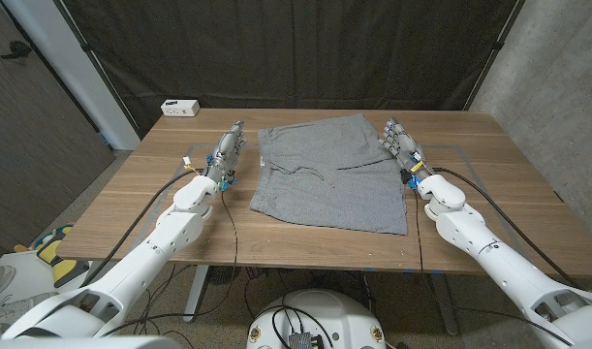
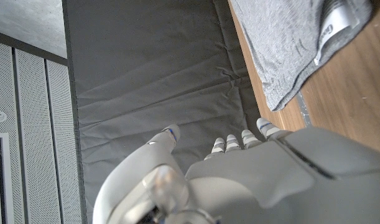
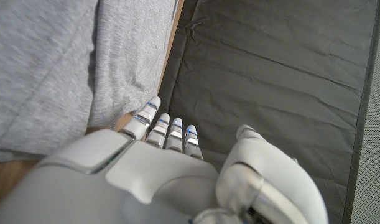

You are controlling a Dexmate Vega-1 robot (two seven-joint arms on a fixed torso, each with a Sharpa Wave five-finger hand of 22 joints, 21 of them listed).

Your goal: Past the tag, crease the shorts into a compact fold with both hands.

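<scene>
Grey shorts lie spread out on the wooden table, with a drawstring near the middle and the waistband toward the left edge. My left hand stands beside the shorts' left edge, fingers straight and holding nothing. My right hand stands at the shorts' right edge, fingers extended and empty. In the left wrist view the grey cloth lies beyond my left hand. The right wrist view has the shorts next to my right hand, its fingertips close to the fabric.
A small white box sits at the table's far left corner. A dark curtain hangs behind the table. Blue tape marks show on the tabletop at the near edge.
</scene>
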